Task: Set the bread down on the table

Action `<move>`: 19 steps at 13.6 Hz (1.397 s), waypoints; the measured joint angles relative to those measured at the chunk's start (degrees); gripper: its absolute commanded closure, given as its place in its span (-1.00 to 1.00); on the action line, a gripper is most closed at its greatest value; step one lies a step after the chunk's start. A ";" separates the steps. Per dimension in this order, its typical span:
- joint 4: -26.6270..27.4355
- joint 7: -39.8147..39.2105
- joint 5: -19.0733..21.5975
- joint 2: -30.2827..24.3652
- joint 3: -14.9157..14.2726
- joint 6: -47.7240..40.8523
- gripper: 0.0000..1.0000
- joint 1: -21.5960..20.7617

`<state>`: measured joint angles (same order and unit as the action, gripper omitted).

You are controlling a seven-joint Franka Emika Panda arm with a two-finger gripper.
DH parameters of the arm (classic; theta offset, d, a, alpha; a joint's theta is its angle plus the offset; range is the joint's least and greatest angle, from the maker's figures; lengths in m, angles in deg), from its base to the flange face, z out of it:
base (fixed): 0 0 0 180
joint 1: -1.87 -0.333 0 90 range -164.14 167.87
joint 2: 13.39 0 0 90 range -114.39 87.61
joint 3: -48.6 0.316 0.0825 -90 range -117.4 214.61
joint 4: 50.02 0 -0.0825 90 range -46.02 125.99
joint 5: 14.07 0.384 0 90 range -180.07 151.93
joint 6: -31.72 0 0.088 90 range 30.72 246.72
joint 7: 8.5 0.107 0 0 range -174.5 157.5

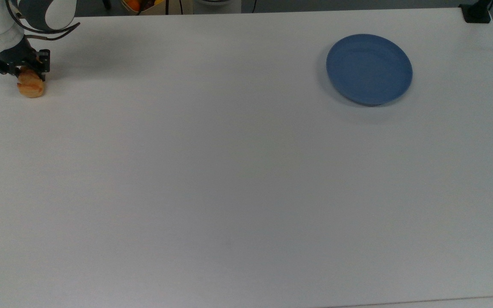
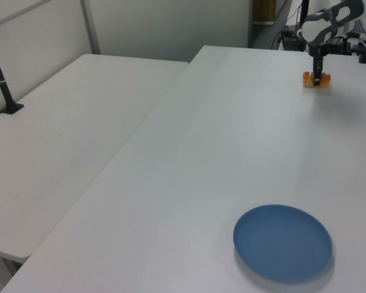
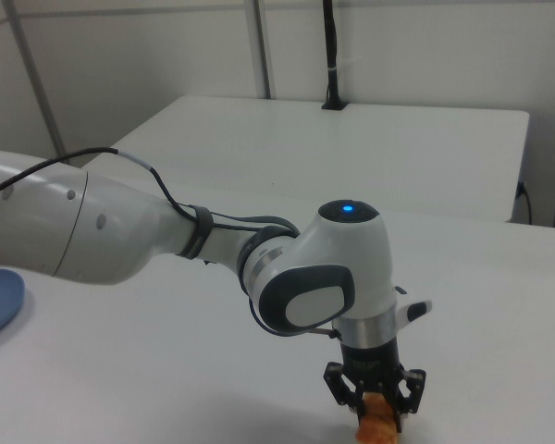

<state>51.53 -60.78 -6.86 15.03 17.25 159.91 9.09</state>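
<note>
The bread, a small golden-orange roll, rests low on the white table at the top view's far left. My gripper stands over it, opening around its upper part. In the left view the bread shows as orange lobes on either side of the dark fingers, and the gripper sits at the far end of the table. The right view has the gripper pointing straight down onto the bread at the bottom edge.
A round blue plate lies far off at the top view's upper right, also near the front in the left view as the plate. A second white table adjoins. A black mount sits on the corner.
</note>
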 measured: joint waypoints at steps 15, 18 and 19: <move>-2.40 9.58 0.75 -14.99 3.65 -12.19 -1.00 -1.52; -4.19 20.64 1.26 -21.96 7.98 -18.95 -1.00 -1.65; -5.08 24.78 1.87 -23.67 9.59 -21.00 -1.00 -1.69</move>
<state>46.45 -36.00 -4.99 -8.64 26.84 138.91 7.39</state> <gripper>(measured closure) 0.000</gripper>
